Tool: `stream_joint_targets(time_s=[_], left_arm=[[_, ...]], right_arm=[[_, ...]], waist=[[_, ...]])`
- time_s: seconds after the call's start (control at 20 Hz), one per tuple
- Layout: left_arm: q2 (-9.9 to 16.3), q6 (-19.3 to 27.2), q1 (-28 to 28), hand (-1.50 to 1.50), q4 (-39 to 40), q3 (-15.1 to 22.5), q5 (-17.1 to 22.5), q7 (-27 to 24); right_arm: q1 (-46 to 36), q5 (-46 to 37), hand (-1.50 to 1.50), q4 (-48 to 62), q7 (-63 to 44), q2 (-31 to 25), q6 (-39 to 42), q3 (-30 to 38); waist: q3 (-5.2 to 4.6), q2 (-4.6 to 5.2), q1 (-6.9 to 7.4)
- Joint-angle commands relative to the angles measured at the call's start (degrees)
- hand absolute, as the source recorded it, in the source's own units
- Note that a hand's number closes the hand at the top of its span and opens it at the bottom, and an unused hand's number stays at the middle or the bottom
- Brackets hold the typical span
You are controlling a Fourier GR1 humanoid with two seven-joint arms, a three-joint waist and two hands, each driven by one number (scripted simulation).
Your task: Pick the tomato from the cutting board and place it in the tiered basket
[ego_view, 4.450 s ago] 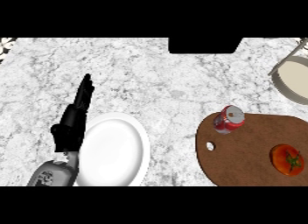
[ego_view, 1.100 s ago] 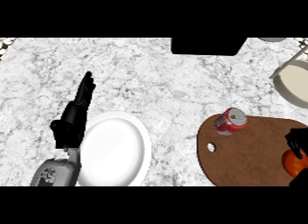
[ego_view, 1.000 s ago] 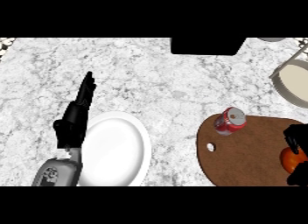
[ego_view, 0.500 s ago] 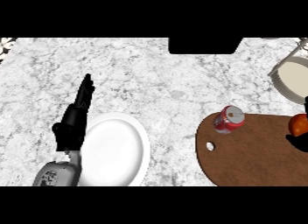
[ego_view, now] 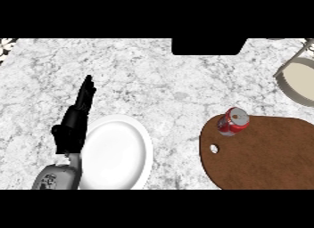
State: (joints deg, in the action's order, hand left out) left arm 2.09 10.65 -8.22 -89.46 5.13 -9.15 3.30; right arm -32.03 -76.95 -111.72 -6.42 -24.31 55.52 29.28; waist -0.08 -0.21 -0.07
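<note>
The brown cutting board (ego_view: 271, 156) lies at the lower right with no tomato on it. A red can (ego_view: 233, 121) stands at the board's far left edge. The tiered basket (ego_view: 306, 80), cream inside with a grey rim, sits at the right edge, partly cut off. Neither the tomato nor my right hand shows anywhere in the head view. My left hand (ego_view: 77, 116) rests open at the left, fingers straight and pointing up the counter, beside the white plate.
A white plate (ego_view: 117, 153) lies at the lower left, touching my left forearm (ego_view: 54, 176). A dark rectangular object (ego_view: 208, 46) sits at the counter's far edge. Patterned tile (ego_view: 0, 51) shows at the top left corner. Marble counter (ego_view: 159, 89) spreads between the plate and the board.
My right hand, curled round the tomato, rose off the cutting board, moved right and left the view. The board now carries only the can. The left hand stayed still.
</note>
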Motion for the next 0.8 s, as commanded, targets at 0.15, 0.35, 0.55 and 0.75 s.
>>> stream_joint_targets(time_s=[0.15, 0.35, 0.55, 0.75], left_arm=[[-1.2, -0.6, 1.0, 0.00, -1.4, 1.2, 0.4, 0.9], [-2.0, 1.3, 2.6, 0.00, 1.9, 1.8, -1.8, -4.2], [-2.0, 2.6, -1.6, 0.00, 2.4, 2.0, -1.6, -0.6], [0.8, -1.8, 0.9, 0.00, -2.3, 0.3, 0.1, 0.1]], right_arm=[[-16.5, 5.2, 1.50, 8.0, -4.6, -5.7, 8.8, 6.2], [-19.7, 8.7, 1.50, 12.2, -8.0, 1.0, 4.5, 13.1], [-23.3, 7.8, 1.50, 22.5, -9.0, -4.6, -0.8, 7.0], [-22.2, 7.4, 1.50, 31.0, -7.1, -8.2, -10.3, 6.0]], waist=[[0.01, 0.08, 0.68], [0.04, 0.18, 0.61], [0.04, 0.31, 0.52], [0.07, 0.34, 0.90]])
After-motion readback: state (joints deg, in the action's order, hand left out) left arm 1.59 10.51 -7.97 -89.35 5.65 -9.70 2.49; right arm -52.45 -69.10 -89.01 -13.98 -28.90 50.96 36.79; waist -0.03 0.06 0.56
